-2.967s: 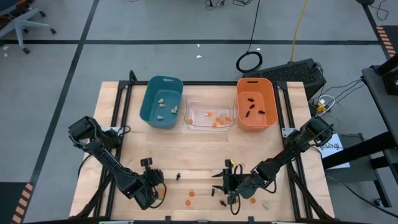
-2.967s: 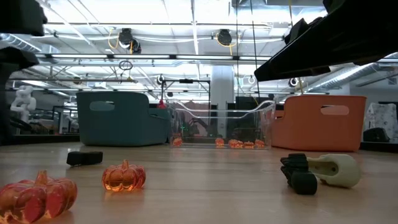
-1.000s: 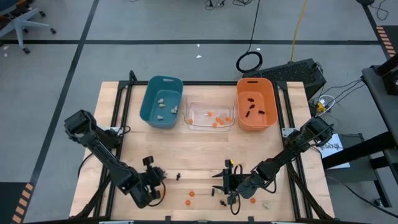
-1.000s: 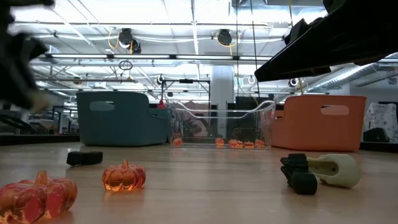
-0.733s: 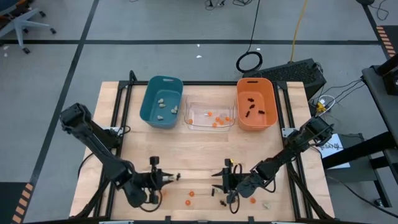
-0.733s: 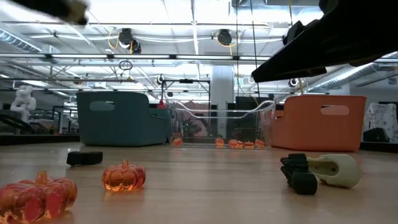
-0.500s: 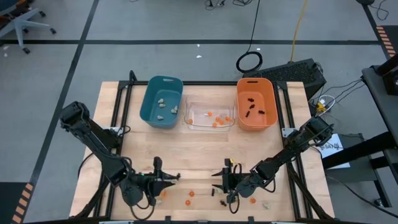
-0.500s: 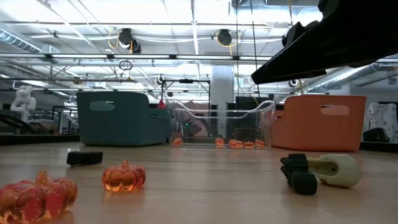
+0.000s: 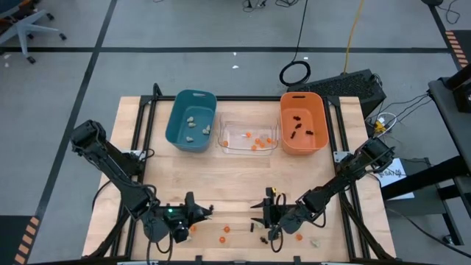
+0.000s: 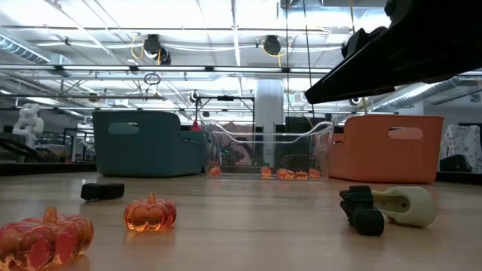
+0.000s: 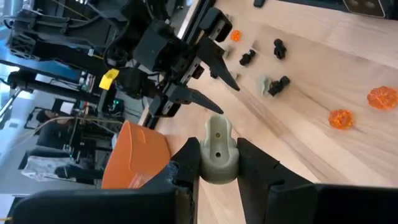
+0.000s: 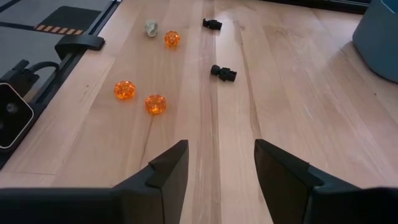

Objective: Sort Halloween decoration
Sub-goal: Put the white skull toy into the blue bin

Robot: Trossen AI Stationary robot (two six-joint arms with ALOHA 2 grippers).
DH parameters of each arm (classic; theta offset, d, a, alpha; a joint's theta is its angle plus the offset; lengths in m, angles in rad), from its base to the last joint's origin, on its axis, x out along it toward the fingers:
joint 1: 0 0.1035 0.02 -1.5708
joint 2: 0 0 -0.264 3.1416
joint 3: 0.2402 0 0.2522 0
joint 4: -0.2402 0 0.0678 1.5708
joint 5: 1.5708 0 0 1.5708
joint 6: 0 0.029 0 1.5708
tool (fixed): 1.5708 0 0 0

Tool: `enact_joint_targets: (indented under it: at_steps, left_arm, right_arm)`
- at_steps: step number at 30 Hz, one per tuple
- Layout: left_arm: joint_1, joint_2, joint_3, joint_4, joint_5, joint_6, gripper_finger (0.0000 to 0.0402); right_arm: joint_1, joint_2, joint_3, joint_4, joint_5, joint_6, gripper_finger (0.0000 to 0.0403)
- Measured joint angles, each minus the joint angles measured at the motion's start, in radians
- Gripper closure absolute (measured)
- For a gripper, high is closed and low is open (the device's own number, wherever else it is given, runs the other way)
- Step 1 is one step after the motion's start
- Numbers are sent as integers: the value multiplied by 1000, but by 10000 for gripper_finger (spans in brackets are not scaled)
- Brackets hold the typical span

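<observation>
Wooden worktop (image 9: pixel 221 184): three bins along the far edge, with the deep teal plastic bin (image 9: pixel 190 120) at left holding pale lumps, the clear plastic bin (image 9: pixel 249 137) in the middle holding orange pieces, and the orange plastic bin (image 9: pixel 302 122) at right holding black ones.

Left gripper (image 11: pixel 217 158) sits at the near left, clamped on a pale beige lump (image 11: pixel 218 148) between its fingers (image 11: pixel 252 163). That piece belongs in the teal bin. Carry it high enough to clear the rim, and release only once you are over the bin's middle.

Right gripper (image 12: pixel 216 167) waits near centre-right, fingers apart and empty.

Loose pieces lie along the near edge: small round orange pumpkins (image 12: pixel 155 103), black spidery trinkets (image 12: pixel 224 73), more pale lumps (image 12: pixel 151 28). Keep your sweep off them.
</observation>
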Motion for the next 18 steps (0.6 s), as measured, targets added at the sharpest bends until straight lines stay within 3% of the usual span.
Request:
enact_joint_targets:
  at_steps: [9,18]
  left_arm:
    - [0,0,0,-5,4,-10,334]
    - [0,0,0,-9,16,-195,324]
  right_arm:
    - [0,0,0,0,0,0,236]
    - [0,0,0,-3,-4,3,236]
